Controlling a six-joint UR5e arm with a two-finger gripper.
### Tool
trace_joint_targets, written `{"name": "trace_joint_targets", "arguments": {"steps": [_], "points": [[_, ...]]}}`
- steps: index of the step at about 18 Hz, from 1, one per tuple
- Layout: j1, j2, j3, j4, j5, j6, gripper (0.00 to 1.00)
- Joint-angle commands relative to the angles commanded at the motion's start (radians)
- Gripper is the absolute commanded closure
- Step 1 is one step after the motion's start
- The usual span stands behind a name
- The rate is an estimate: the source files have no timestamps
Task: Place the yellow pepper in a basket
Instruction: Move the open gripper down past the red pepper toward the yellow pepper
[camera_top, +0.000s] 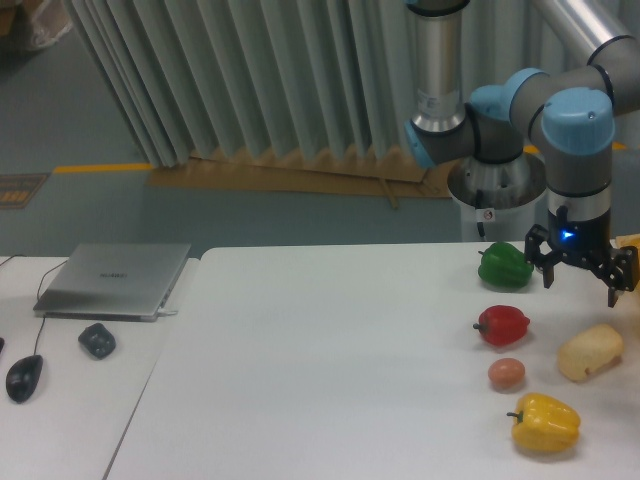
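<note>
Yellow pepper (545, 423) lying on the white table (330, 360), well below and slightly left of the jaws, untouched. Gripper (580, 282) hovering with jaws spread open, gripping nothing, just right of the green pepper (505, 266).

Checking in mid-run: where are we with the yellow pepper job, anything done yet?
Nothing looks done yet. The yellow pepper lies on the table near the front edge, untouched. The claw hangs open and empty farther back, beside the green pepper, well away from the yellow one. Left to do: reach it, grasp it, carry it and drop it in. No basket shows in this view.
</note>
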Motion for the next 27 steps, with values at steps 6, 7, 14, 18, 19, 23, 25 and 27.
{"name": "trace_joint_targets", "arguments": {"steps": [6,7,14,18,19,23,25,27], "points": [[0.001,-0.002,0.0,0.0,0.0,0.001,0.0],[0.001,-0.002,0.0,0.0,0.0,0.001,0.0],[0.001,0.001,-0.002,0.003,-0.004,0.013,0.0],[0.001,0.003,-0.002,0.003,-0.004,0.01,0.0],[0.001,0.003,-0.002,0.002,-0.003,0.012,0.0],[-0.002,-0.002,-0.012,0.011,-0.004,0.009,0.0],[-0.002,-0.025,-0.012,0.047,-0.004,0.002,0.0],[-0.002,-0.025,-0.024,0.063,-0.006,0.007,0.0]]}}
